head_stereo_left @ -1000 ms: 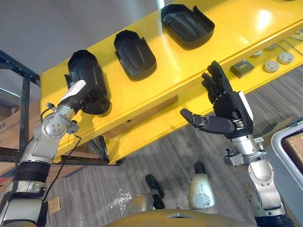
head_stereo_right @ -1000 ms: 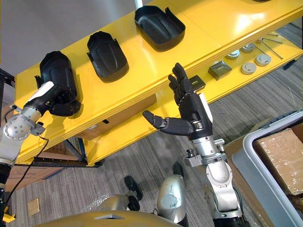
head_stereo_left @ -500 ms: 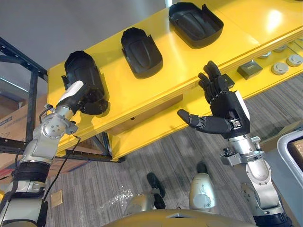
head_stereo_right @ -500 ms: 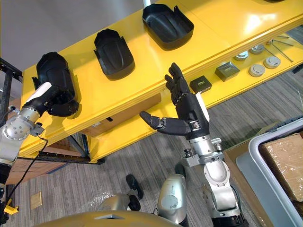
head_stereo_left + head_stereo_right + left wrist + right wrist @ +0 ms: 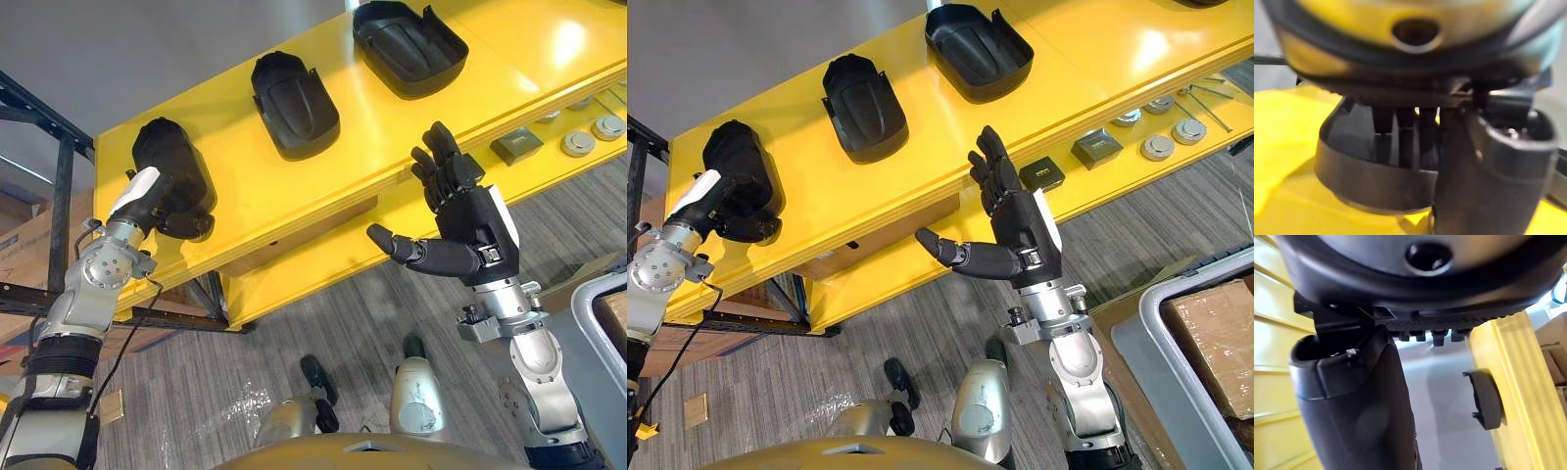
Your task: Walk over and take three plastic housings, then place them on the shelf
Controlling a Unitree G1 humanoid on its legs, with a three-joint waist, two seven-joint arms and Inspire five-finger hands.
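A workshop or storeroom: a yellow shelf unit carrying metal fittings and a cardboard box below, a dark steel rack beside it, a grey bin holding a carton, and a grey streaked floor

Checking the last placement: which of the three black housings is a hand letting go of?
The leftmost housing, at the shelf's end: the left hand is letting go of its near rim. The middle housing and right housing lie untouched.
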